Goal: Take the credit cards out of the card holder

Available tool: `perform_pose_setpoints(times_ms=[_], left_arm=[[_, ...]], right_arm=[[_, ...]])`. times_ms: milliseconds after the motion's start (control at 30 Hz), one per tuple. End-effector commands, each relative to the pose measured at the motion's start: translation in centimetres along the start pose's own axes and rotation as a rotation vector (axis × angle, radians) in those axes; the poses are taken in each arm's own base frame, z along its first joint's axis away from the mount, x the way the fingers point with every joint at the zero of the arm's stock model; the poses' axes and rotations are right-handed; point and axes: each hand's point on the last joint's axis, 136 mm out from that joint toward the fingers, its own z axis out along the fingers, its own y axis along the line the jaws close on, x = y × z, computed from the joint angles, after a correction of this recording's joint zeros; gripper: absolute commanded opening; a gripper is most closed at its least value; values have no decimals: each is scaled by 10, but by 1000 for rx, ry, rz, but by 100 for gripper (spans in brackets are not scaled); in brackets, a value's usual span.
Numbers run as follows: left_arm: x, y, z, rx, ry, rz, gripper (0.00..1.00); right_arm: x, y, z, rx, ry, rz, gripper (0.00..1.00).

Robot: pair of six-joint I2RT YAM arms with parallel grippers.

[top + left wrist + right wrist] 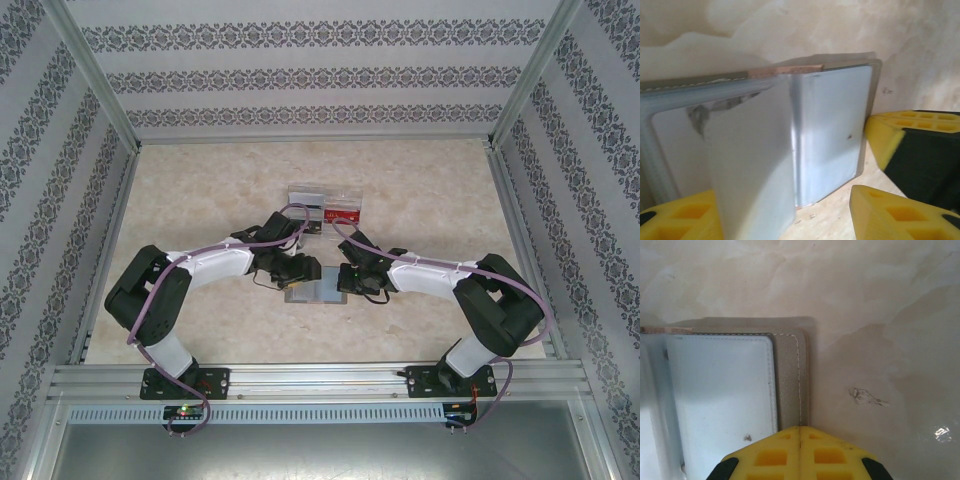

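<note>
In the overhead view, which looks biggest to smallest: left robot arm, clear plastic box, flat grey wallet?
Black-and-white left robot arm
Clear plastic two-compartment box
Flat grey card holder, partly hidden, so the last two are unsure

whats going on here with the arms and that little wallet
Both arms are working on the card holder, lying open on the table. The right gripper, shut, rests on its right edge, apparently pinning it. The left gripper, jaws apart, is at the left half, where an inner leaf stands up. A pinkish-tan stitched part of the cover shows at the holder's top.
</note>
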Motion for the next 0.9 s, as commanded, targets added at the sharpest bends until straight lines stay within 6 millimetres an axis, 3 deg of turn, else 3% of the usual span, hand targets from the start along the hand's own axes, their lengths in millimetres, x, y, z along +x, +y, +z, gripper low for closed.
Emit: perform_pose_setpoints(times_ms=[0, 367, 567, 733, 867], left_arm=[[-8, -25, 0, 67, -13, 40, 59], [-8, -63, 14, 142, 28, 111, 50], [-9, -65, 9, 131, 7, 124, 50], [-16, -42, -8, 50, -50, 110, 45], [-24, -5, -27, -27, -92, 64, 36]], right_arm=[[8, -6, 2, 19, 28, 1, 0], [-10, -15, -27, -5, -68, 39, 0], [-17, -12, -42, -47, -104, 48, 0], [-20, 11, -45, -130, -97, 23, 0], [-23, 37, -45, -197, -79, -9, 7]])
